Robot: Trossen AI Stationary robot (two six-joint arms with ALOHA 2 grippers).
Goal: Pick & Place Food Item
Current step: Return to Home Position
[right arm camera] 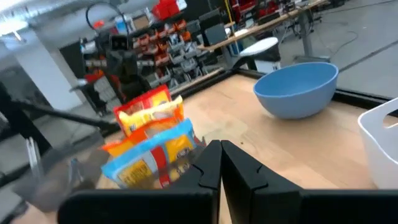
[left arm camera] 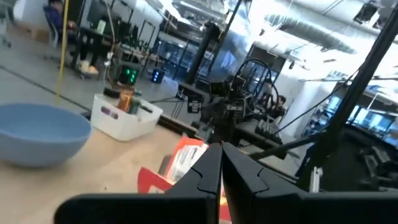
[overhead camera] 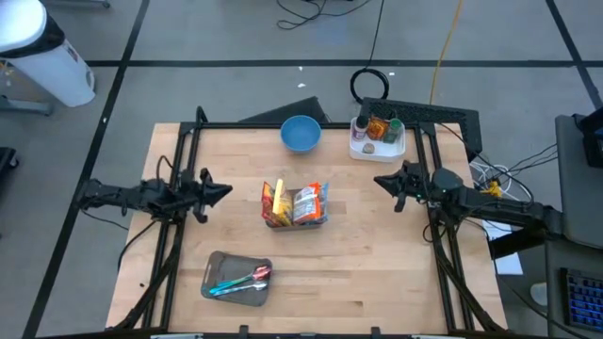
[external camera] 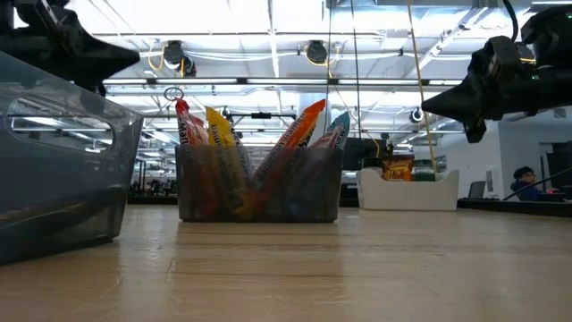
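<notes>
1. The left gripper (overhead camera: pixel 224 190) hangs above the left side of the table (overhead camera: pixel 377 273). Its fingers (left arm camera: pixel 205 171) are pressed together with nothing between them; the left wrist view shows them meeting edge to edge.
2. The right gripper (overhead camera: pixel 380 180) hangs over the right side, pointing inward. Its fingers are closed tight too, and it holds nothing.
3. Between the two grippers, at the middle of the table, stands a clear bin (overhead camera: pixel 295 224). The noodle packs (overhead camera: pixel 301 202) stand upright in it — orange, yellow, red and blue tops poke above the rim.
4. Nearer the front edge, a grey bin (overhead camera: pixel 219 266) holds a blue spoon (overhead camera: pixel 229 284) lying beside a red-handled utensil (overhead camera: pixel 259 274).
5. At the far edge sit a blue bowl (overhead camera: pixel 301 134) and a white tray (overhead camera: pixel 363 151) of bottles — the tray is near the right gripper.
</notes>
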